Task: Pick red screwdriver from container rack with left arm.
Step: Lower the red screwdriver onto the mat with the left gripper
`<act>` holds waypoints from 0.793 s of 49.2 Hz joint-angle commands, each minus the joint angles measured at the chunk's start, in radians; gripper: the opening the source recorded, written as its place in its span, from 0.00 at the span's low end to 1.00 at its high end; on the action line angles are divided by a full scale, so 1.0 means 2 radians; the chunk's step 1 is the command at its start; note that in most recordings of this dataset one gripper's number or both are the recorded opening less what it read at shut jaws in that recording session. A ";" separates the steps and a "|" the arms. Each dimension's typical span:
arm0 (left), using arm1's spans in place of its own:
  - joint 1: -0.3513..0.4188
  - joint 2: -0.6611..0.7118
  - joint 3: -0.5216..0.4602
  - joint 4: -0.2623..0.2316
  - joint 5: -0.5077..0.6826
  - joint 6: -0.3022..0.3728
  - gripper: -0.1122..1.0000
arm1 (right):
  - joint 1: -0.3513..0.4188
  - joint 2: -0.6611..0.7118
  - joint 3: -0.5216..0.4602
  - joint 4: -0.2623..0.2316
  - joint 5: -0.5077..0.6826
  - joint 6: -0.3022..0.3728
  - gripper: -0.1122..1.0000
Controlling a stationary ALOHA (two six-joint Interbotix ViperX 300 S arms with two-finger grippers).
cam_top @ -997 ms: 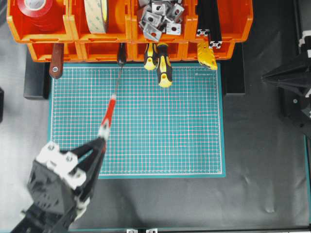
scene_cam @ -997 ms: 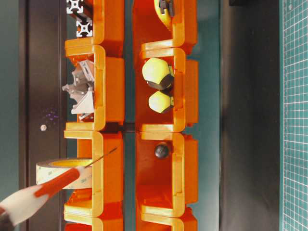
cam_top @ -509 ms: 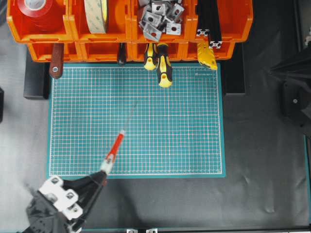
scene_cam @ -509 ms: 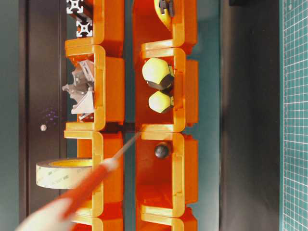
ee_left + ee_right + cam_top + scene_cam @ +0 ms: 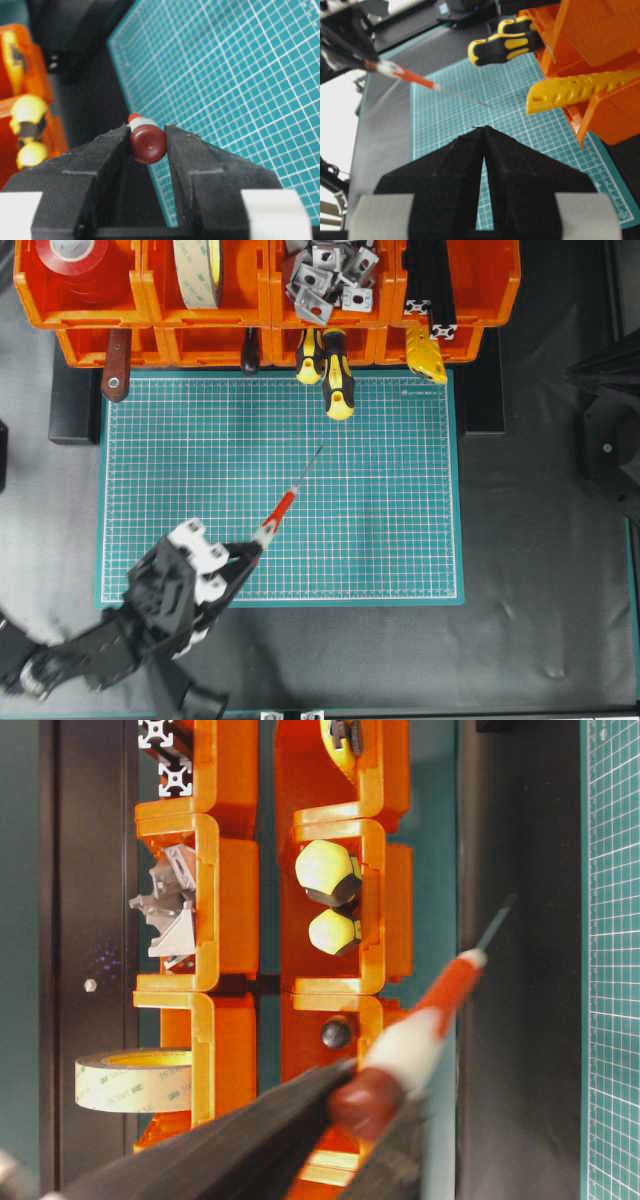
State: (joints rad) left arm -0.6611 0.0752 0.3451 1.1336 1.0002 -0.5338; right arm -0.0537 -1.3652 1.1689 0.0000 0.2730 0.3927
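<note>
The red screwdriver (image 5: 284, 506) hangs over the green mat, clear of the orange container rack (image 5: 150, 285), its thin shaft pointing up and to the right. My left gripper (image 5: 250, 552) is shut on the butt end of the handle at the mat's front left. In the left wrist view the dark red butt (image 5: 148, 144) sits pinched between the two black fingers of the left gripper (image 5: 148, 135). The table-level view shows the screwdriver (image 5: 445, 990) slanting in front of the rack (image 5: 235, 890). My right gripper (image 5: 482, 129) is shut and holds nothing, with the screwdriver (image 5: 407, 74) far off to its upper left.
Two yellow-and-black screwdrivers (image 5: 337, 375), a yellow tool (image 5: 425, 352), a black handle (image 5: 250, 355) and a brown handle (image 5: 115, 365) stick out of the rack's lower bins. Upper bins hold tape rolls (image 5: 200, 265) and metal brackets (image 5: 325, 275). The green mat (image 5: 400, 520) lies below.
The left gripper drew the screwdriver away from the rack toward the front, then swung it so its tip points further right over the mat. The right arm pulled back to the right.
</note>
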 commanded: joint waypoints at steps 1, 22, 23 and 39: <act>0.025 -0.017 0.005 0.003 -0.026 -0.002 0.32 | -0.004 0.002 -0.015 0.001 0.002 0.001 0.10; 0.055 -0.009 0.014 0.003 -0.083 -0.018 0.32 | -0.005 -0.004 -0.021 0.000 0.006 0.000 0.10; 0.055 -0.009 0.014 0.003 -0.083 -0.018 0.32 | -0.005 -0.005 -0.021 0.000 0.006 0.000 0.10; 0.062 -0.008 0.024 0.003 -0.087 -0.019 0.32 | -0.005 -0.007 -0.024 0.000 0.006 0.001 0.10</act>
State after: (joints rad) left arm -0.5492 0.0752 0.3958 1.1351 0.8283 -0.5676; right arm -0.0598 -1.3852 1.1582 0.0000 0.2838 0.3958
